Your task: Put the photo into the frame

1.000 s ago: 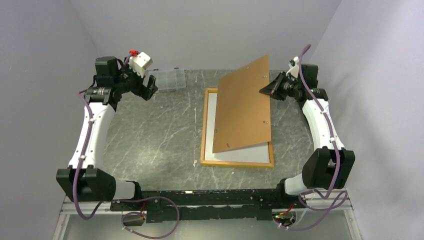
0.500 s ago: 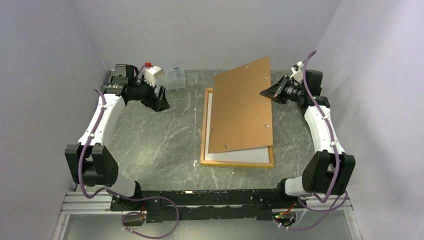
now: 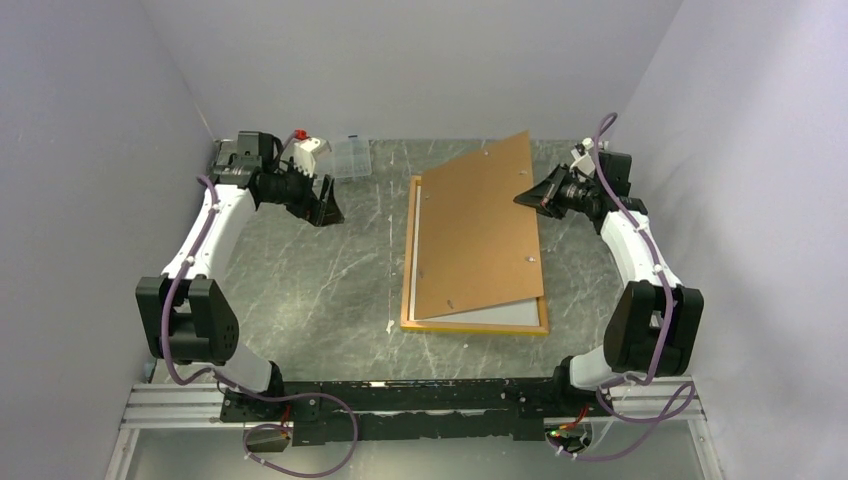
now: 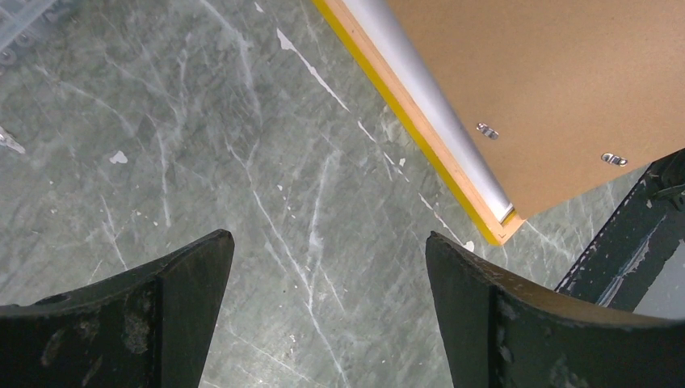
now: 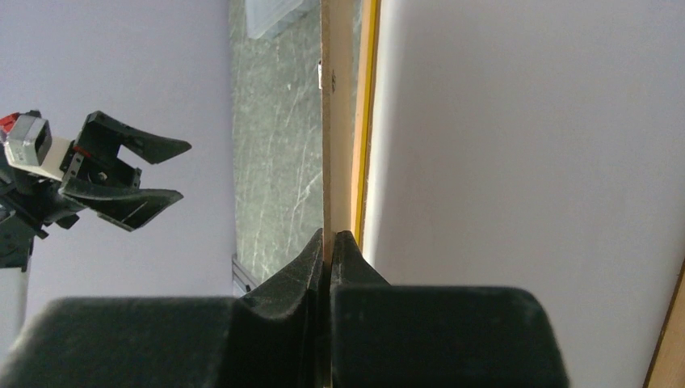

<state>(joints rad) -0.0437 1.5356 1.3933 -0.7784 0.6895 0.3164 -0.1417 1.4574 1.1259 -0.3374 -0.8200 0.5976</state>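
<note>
R gripper point(image 3: 522, 197) pinched shut on board's point(image 3: 478, 235) right edge, far end. Board tilted over frame point(image 3: 470, 327), long axis near–far, near end looks down on it. White sheet point(image 3: 505, 313) in frame, prob. photo, can't confirm. L gripper point(image 3: 326, 207) wide open, empty, well left, angled down at table point(image 3: 300, 290).

Wooden frame point(image 3: 470, 327), matt backing board point(image 3: 480, 230)

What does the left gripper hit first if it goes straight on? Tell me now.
Probably the table. The left gripper, open, points down at bare marble, with the frame and its yellow edge off to one side. Nothing shows in between, though depth is unclear.
</note>
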